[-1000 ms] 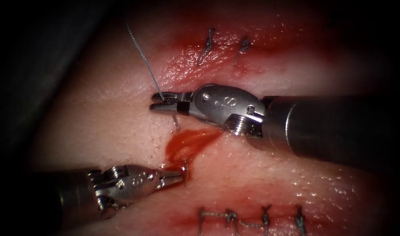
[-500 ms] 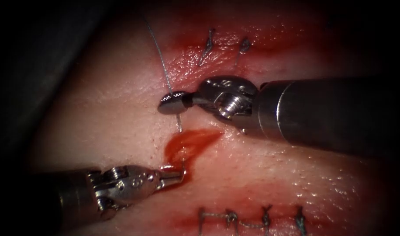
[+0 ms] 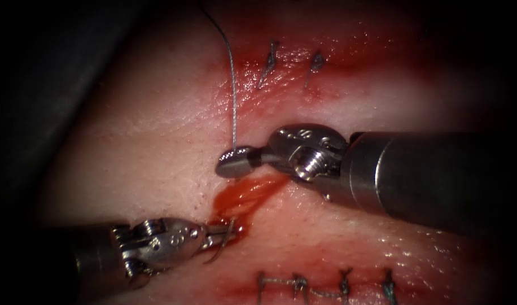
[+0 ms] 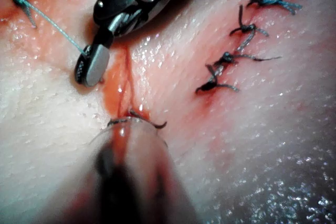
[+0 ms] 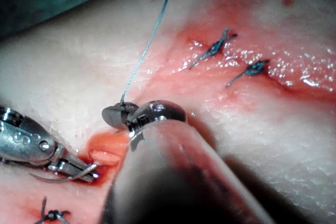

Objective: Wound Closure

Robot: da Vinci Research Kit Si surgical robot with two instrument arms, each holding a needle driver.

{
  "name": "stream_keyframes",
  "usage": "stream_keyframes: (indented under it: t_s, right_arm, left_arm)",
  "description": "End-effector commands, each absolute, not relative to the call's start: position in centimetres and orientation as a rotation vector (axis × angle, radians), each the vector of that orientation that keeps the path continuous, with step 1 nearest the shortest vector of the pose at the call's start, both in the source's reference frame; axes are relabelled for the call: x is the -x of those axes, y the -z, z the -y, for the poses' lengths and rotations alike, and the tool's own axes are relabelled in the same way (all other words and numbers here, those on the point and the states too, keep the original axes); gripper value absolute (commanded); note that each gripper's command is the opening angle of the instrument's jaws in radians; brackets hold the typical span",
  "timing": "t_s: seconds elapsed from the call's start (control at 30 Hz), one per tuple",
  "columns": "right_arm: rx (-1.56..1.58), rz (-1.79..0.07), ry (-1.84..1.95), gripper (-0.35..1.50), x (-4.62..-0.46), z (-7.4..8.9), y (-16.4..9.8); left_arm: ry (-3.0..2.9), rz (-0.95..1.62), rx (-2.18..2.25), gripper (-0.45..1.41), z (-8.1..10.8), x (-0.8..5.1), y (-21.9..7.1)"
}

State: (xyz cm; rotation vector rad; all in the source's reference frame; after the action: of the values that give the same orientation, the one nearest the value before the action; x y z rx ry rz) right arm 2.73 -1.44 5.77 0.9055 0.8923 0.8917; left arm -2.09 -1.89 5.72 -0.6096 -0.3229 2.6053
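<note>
The left arm's tool (image 3: 227,232) lay low at the left of the endoscope view, its jaws clamped on the curved needle (image 3: 223,246) near mid-curve; the needle stood at the lower end of the cut (image 3: 244,195), one end at the red fluid (image 3: 236,200), and whether its tip sat in the tissue (image 3: 157,147) could not be told. Above the tool the tissue ran bare toward its dark edge, leaving open room. Just above the cut's upper end, the right arm's tool (image 3: 236,162) had its jaws clenched on the thread (image 3: 231,85), which rose in a slack curve toward the top edge. Right of the thread lay two finished stitches (image 3: 292,62); a stitched row (image 3: 326,282) ran along the bottom edge. In the right wrist view the needle (image 5: 63,174) curved outward from the left tool's jaws.
</note>
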Motion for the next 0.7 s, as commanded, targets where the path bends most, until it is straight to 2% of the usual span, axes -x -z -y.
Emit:
stream_keyframes:
  t_s: [0.03,0.13,0.17,0.2,0.3,0.33,0.43,0.53,0.7]
  right_arm:
    - [-0.912,-0.902,-0.878,-0.35,-2.82,1.5,-5.9]
    - [-0.924,-0.937,-0.870,-0.35,-2.81,1.5,-5.9]
    - [-0.895,-0.980,-0.848,-0.10,-2.79,1.4,-6.0]
    - [-0.869,-1.012,-0.840,0.29,-2.77,1.4,-6.0]
    - [-0.791,-1.093,-0.824,0.98,-2.66,1.2,-6.1]
    - [-0.778,-1.105,-0.824,1.11,-2.61,1.2,-6.1]
    - [-0.708,-1.142,-0.799,1.28,-2.42,1.0,-6.2]
    - [-0.644,-1.185,-0.772,1.31,-2.10,0.7,-6.3]
    - [-0.552,-1.211,-0.812,1.45,-1.78,0.4,-6.3]
  left_arm:
    - [-2.604,0.324,0.612,0.12,1.9,2.15,-5.8]
    - [-2.604,0.319,0.621,0.12,1.9,2.15,-5.7]
    - [-2.601,0.318,0.623,0.12,1.9,2.16,-5.7]
    - [-2.604,0.311,0.627,0.12,1.9,2.16,-5.7]
    - [-2.611,0.298,0.658,0.12,1.9,2.15,-5.6]
    - [-2.612,0.293,0.668,0.12,1.9,2.15,-5.6]
    - [-2.640,0.262,0.713,0.12,1.8,2.12,-5.6]
    - [-2.653,0.243,0.857,0.12,1.7,2.10,-5.6]
    - [-2.701,0.237,1.042,0.10,1.6,2.10,-5.6]
